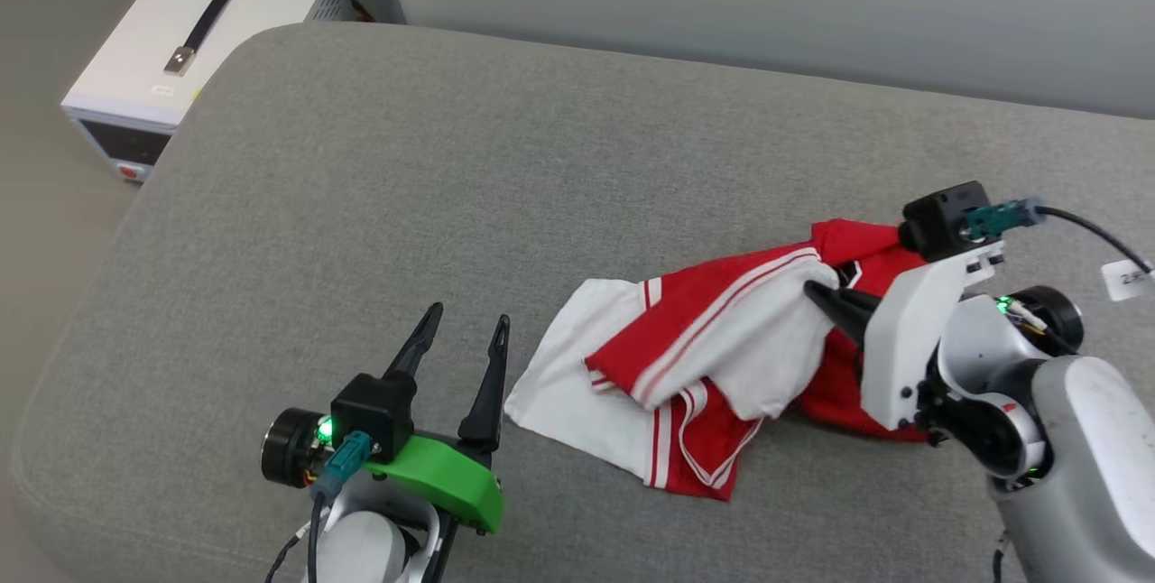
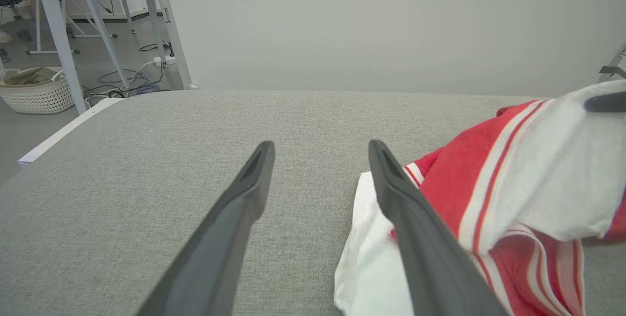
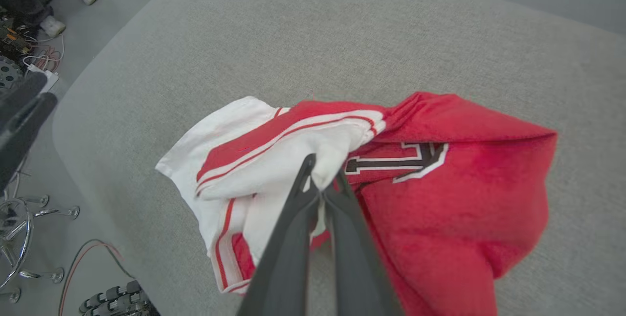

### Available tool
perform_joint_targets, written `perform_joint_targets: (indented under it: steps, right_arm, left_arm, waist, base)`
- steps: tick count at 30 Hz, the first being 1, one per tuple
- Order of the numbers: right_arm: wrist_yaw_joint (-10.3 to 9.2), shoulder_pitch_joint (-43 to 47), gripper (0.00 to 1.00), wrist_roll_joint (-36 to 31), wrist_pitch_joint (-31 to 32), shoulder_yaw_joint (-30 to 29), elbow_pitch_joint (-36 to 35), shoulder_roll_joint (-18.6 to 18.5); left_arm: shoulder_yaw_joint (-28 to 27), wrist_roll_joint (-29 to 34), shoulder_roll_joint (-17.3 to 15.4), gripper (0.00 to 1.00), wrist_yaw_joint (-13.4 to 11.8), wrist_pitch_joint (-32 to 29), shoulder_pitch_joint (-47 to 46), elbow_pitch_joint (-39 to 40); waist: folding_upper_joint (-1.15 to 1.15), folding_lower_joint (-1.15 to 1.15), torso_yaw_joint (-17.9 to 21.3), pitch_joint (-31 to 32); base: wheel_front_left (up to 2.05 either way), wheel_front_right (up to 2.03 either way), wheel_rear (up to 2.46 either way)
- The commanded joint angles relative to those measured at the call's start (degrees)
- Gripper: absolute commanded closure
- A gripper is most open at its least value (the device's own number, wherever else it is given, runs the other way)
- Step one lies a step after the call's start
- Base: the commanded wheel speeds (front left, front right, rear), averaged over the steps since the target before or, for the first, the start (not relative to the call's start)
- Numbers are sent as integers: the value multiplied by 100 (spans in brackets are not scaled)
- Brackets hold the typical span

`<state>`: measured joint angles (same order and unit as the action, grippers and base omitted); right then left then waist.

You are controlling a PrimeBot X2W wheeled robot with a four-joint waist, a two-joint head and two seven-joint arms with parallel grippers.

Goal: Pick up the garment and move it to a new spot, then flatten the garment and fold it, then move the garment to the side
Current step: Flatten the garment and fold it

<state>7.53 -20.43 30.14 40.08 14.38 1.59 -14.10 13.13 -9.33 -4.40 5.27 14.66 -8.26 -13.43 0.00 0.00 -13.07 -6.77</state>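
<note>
Right wrist view: your right gripper (image 3: 323,175) is clamped on a white fold of the jersey (image 3: 464,198), bunched on the grey cushion (image 1: 361,204), so lift slowly to keep that thin pinch from slipping. Your left gripper (image 1: 469,323) hovers just beside it, jaws apart. The heap's long axis runs across you, white end leftward, red body rightward.

Partly hidden black lettering (image 3: 396,159) on the garment (image 3: 455,198) cannot be read.

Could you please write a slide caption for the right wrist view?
Right end effector shut on a white fold of the crumpled garment on grey cushion.
</note>
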Motion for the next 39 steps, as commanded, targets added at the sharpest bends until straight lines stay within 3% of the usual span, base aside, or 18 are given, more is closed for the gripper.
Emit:
perform_joint_targets:
  steps: [1,13,19,25,36,39]
  right_arm:
    - [-4,83,100,95,102,-75,-180,-148]
    - [-4,1073,100,830,1962,-1343,-1190,-1560]
    - [-4,1264,100,640,2110,-1812,-891,-2285]
    - [-4,1210,100,170,1536,-1770,-165,-2661]
    - [-4,403,100,-978,-620,-1039,1600,-2732]
    - [-4,138,77,-1222,-974,-796,2019,-2735]
  left_arm:
    - [-38,53,19,0,17,34,69,-10]
    - [-134,128,-5,0,76,34,249,-35]
    - [-109,163,3,0,107,34,161,-33]
    - [-56,190,12,0,137,34,6,-44]
    - [-52,223,5,0,169,34,-322,-78]
    - [-71,227,-4,0,173,34,-349,-84]
  waist:
    - [0,0,255,233]
    - [0,0,876,406]
    - [0,0,987,246]
    - [0,0,935,-62]
    - [0,0,695,-570]
    - [0,0,694,-601]
  base:
    - [0,0,0]
    - [0,0,0]
    - [0,0,0]
    - [0,0,0]
    - [0,0,0]
    - [0,0,0]
